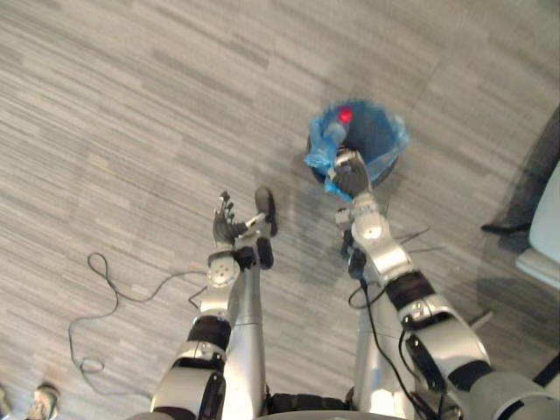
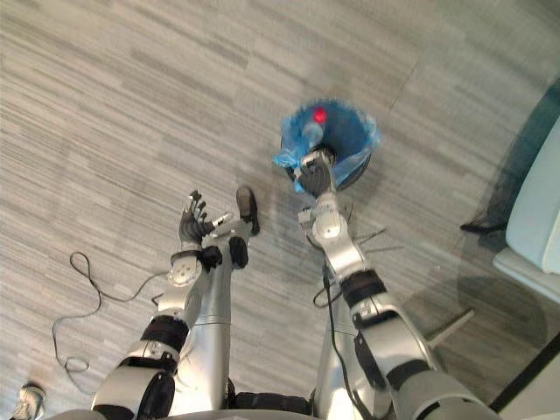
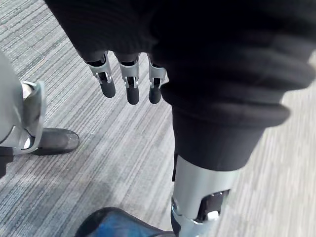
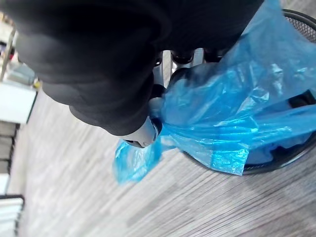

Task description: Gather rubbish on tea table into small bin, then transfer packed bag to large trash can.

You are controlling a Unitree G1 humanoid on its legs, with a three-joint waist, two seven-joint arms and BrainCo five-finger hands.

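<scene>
One blue bag (image 4: 222, 113) lines the one small bin (image 4: 302, 19) standing on the floor. It looks thin, soft and slippery, and light with two bits inside: one red piece (image 1: 346, 115) and one pale bottle-like thing (image 1: 335, 132). Bunched rim plastic seems the best hold. The right robot hand (image 1: 350, 175) pinches that near edge. The left robot hand (image 1: 226, 226) hangs open-fingered, well apart.

Head stereo pair straight down on floor (image 1: 131, 131), small bin (image 1: 385, 172); wrist cameras close, right at bin
</scene>
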